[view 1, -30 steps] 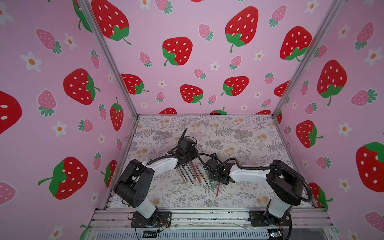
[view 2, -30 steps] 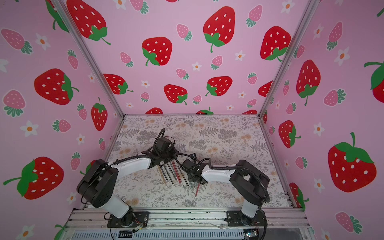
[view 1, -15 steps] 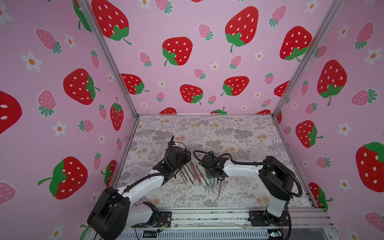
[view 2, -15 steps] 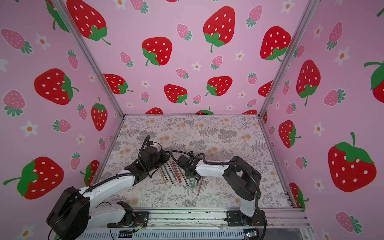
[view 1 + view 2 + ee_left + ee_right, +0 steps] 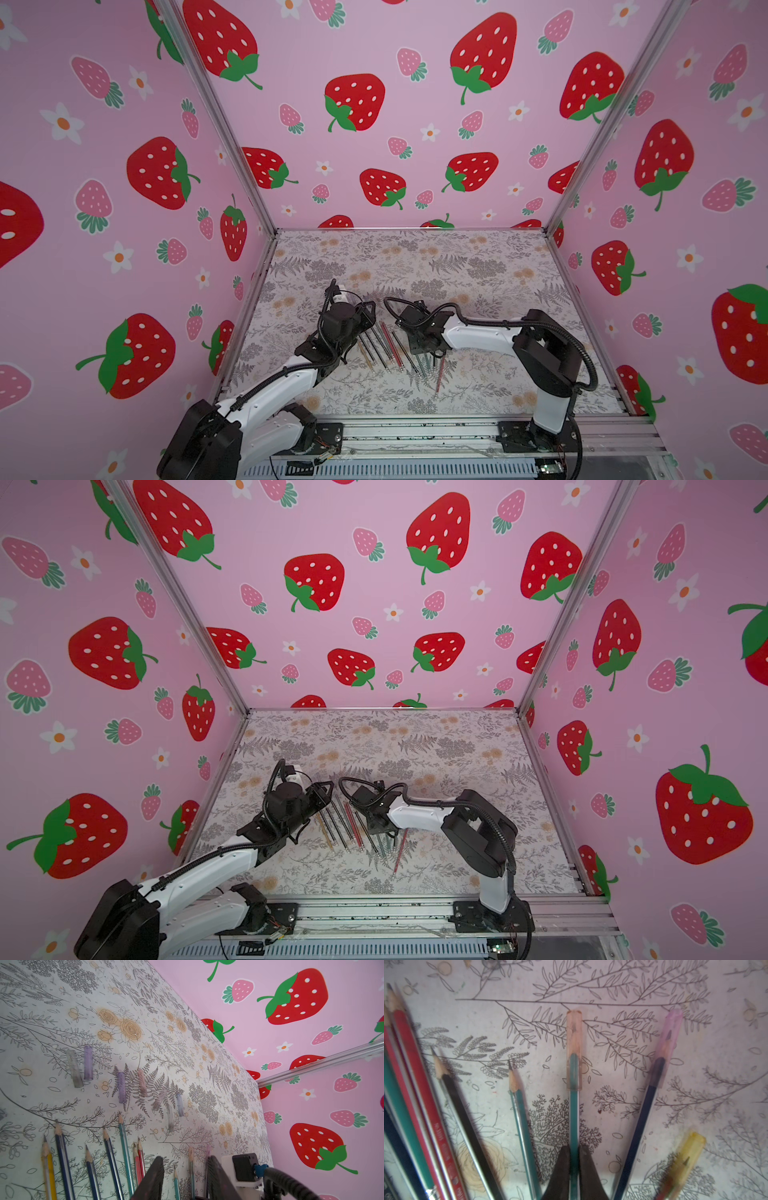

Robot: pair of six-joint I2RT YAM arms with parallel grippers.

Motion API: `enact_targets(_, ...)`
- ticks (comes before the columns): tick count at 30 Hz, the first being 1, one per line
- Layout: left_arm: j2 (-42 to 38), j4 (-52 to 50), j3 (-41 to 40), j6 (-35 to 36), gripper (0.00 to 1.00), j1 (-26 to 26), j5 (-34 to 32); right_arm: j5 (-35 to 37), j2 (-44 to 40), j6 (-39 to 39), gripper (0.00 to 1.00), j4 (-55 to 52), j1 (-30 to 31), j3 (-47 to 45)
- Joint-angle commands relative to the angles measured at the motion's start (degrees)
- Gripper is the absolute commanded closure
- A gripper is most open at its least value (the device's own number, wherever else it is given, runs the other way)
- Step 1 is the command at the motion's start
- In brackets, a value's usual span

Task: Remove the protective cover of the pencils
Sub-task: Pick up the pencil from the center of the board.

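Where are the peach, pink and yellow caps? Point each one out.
Peach cap (image 5: 574, 1049): right wrist view, middle of the cap.
Pink cap (image 5: 667, 1047): right wrist view, middle of the cap.
Yellow cap (image 5: 687, 1156): right wrist view, middle of the cap.

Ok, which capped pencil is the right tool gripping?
The green pencil with the orange cap; the purple-capped pencil and yellow-capped pencil lie free.

The walls are pink, printed with red and pale-pink strawberries, green leaves and white flowers. The table is off-white with grey ferns and tan roses. The pencils are red, black, navy, yellow and teal. The teal pencil wears a translucent peach cap; beside it sit a lilac cap and a yellow cap.
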Motion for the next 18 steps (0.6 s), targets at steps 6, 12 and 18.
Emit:
enact_targets(6,-2.6,2.6,0.1,1.8,0.61,0.3,3.7,-3.4,2.4,-0.4,0.95,-0.9,-0.6,-0.7)
enact_targets(12,-3.0,2.9,0.4,2.6,0.6,0.3,5.6,-3.4,-1.0,-3.0,1.0,1.4,-0.6,-1.6)
enact_targets(18,-0.4,6.3,1.5,2.4,0.6,0.2,11.1,-2.1,-8.9,-4.2,1.0,7.2,0.5,-6.9)
